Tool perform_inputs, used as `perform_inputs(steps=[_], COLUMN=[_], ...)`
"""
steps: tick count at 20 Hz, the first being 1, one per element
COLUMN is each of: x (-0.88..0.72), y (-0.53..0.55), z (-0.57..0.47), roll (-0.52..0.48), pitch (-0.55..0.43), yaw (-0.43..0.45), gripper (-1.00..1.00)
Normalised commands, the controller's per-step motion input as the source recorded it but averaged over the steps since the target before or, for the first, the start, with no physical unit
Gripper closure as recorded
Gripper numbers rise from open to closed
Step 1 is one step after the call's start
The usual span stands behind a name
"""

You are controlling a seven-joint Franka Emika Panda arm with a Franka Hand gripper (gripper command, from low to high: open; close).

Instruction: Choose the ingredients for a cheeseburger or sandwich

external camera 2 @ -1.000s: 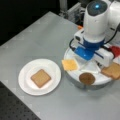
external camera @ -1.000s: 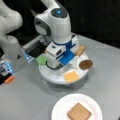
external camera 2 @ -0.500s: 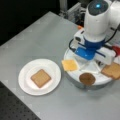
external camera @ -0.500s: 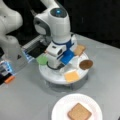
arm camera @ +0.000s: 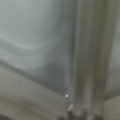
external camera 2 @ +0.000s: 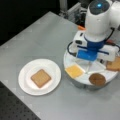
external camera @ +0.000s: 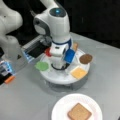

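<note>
Both front views are soft and blurred, with edges smeared throughout. Light is even and fairly bright on the grey table point(external camera: 27, 100), while the far background stays black. A soft shadow lies under the near side of the tray point(external camera: 60, 79); the plate point(external camera 2: 53, 72) casts only a thin dark rim. The white arm point(external camera 2: 98, 17) shows mild glare. The wrist view is wholly out of focus, pale grey-green streaks

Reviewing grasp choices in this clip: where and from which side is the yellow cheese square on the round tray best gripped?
Probably from above, across two opposite edges. The cheese square lies flat in its own section of the round tray, near the rim, with the patty apart from it. The gripper is low at the tray's middle, beside it.
</note>
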Motion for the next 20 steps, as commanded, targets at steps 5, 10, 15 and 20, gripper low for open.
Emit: perform_inputs(steps=[5, 10, 15, 20], x=[-0.14, -0.12, -0.12, -0.13], y=[-0.08, -0.09, -0.07, -0.02], z=[-0.13, -0.06, 0.03, 0.07], roll=[0.229, 0.2, 0.142, 0.102], pitch=[-0.159, -0.092, -0.057, -0.058], yaw=[0.295, 0.25, 0.223, 0.136], gripper=[-1.0, -1.0, -1.0, -1.0])
